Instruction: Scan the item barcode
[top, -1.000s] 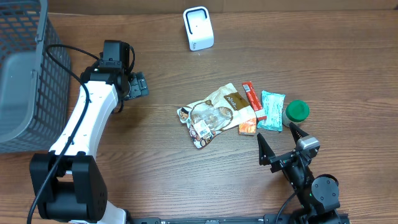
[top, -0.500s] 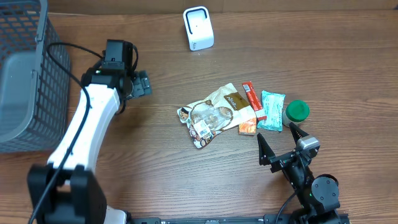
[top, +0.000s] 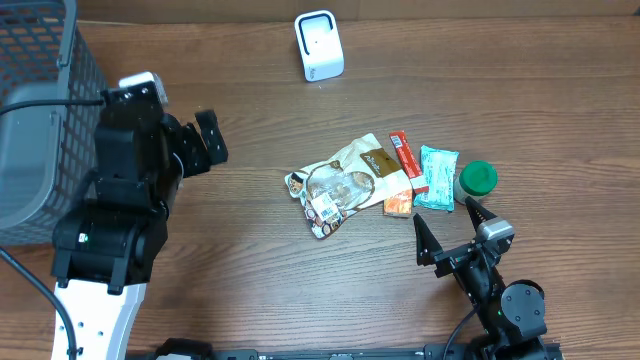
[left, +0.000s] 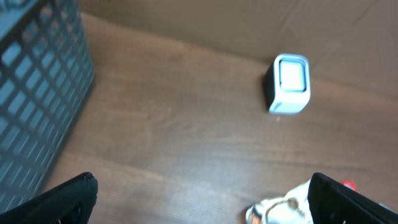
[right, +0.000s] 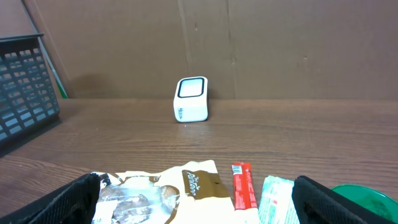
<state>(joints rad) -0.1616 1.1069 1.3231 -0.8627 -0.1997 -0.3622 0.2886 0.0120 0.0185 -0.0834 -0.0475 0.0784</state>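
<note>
Your left arm has swung up and out from the table since a second ago, so from overhead its white and black links now loom large beside the basket; the right arm has not shifted.

The table (top: 520, 90) is brown wood with a fine lengthwise grain. At its left edge stands the grey basket (top: 40, 60), a rigid plastic grid of square holes.

Your left gripper (left: 205, 202) is spread wide with nothing between its dark, blunt fingers (left: 62, 199); it looks down on bare wood, with the scanner ahead of it. Your right gripper (top: 442, 210) sits low at the near edge, its pointed black fingers splayed apart and empty, facing the pile of goods.

The item to scan, a crinkled foil snack bag (top: 345, 180) in cream and brown, lies flat mid-table and untouched. A white barcode label (top: 325, 210) shows at its near corner, facing up.

The scanner (top: 318, 45) is a small white box with rounded corners and a dark-framed window, standing upright at the far edge, well apart from the bag.

Right of the bag lie:
- a glossy teal packet (top: 437, 177) with crimped ends
- a white tub with a round green lid (top: 478, 178) just beside it
- a slim red stick pack (top: 405, 155)
- a small orange packet (top: 398, 205) touching the bag
</note>
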